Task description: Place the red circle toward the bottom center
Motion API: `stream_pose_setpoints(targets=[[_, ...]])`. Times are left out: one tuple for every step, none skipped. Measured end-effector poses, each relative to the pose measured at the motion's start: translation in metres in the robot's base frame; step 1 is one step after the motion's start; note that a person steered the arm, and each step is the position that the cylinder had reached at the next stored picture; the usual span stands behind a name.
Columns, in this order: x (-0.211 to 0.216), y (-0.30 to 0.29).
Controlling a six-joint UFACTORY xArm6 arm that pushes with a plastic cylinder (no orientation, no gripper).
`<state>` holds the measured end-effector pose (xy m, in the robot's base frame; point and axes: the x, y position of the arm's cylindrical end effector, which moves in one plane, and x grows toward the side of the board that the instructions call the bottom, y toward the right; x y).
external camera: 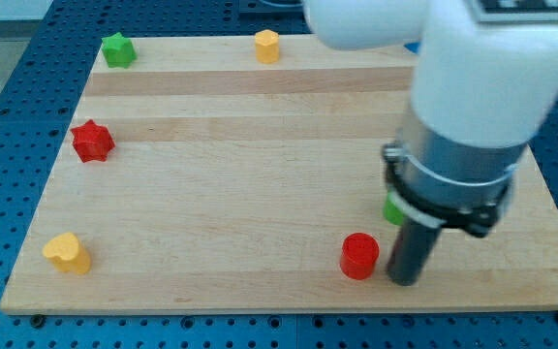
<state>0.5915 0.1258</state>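
The red circle [359,256], a short red cylinder, sits on the wooden board [260,174] near the view's bottom edge, right of centre. My tip [404,280] is just to the right of it, nearly touching its right side. The rod hangs from the large white and grey arm that fills the view's upper right.
A green block [391,210] is mostly hidden behind the arm, above and right of the red circle. A red star [92,142] sits at the left, a yellow heart [67,253] at bottom left, a green star [117,49] at top left, a yellow hexagon [266,46] at top centre.
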Motion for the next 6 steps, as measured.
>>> stream_pose_setpoints(targets=[[-0.023, 0.004], [-0.024, 0.004], [-0.022, -0.014], [-0.02, -0.045], [-0.012, -0.075], [-0.012, -0.084]])
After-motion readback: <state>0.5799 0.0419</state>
